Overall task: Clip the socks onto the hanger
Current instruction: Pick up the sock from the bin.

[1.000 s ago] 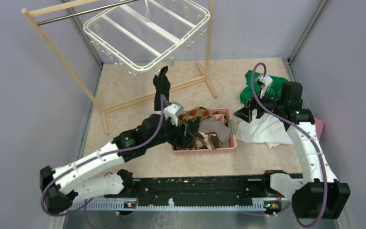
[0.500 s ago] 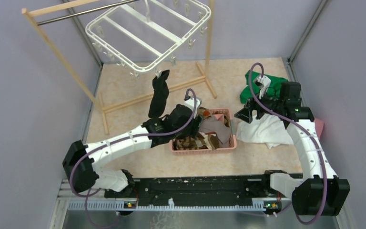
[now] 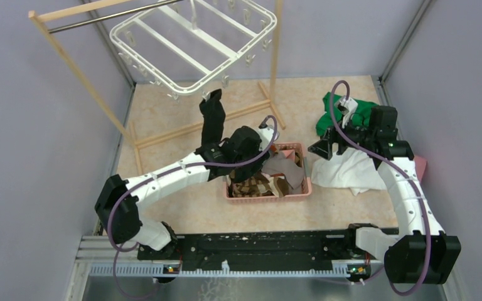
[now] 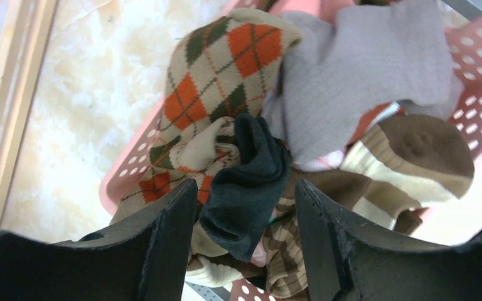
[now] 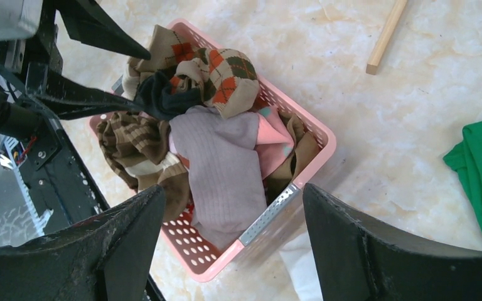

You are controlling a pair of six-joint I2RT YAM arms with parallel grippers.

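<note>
The white hanger [image 3: 194, 44] hangs from the rack at the back, and one black sock [image 3: 212, 119] dangles from a clip on its near edge. More socks fill the pink basket [image 3: 306, 185]. An argyle sock [image 4: 219, 81], a grey sock [image 4: 364, 75] and a brown striped sock [image 4: 408, 157] lie around a second black sock [image 4: 251, 182]. My left gripper [image 4: 245, 188] is low over the basket, open, and that black sock bulges up between its fingers. My right gripper [image 5: 232, 190] hovers open above the basket's right corner, holding nothing.
The wooden rack [image 3: 81, 75] with a metal bar carries the hanger; its foot [image 5: 386, 34] lies on the floor behind the basket. A green cloth [image 3: 358, 113] and a white cloth [image 3: 351, 172] lie under the right arm, with a pink cloth [image 3: 420, 166] beside them.
My left arm has moved a little towards the rack and lower over the basket, and its jaws have narrowed a little. The right arm has barely moved.
</note>
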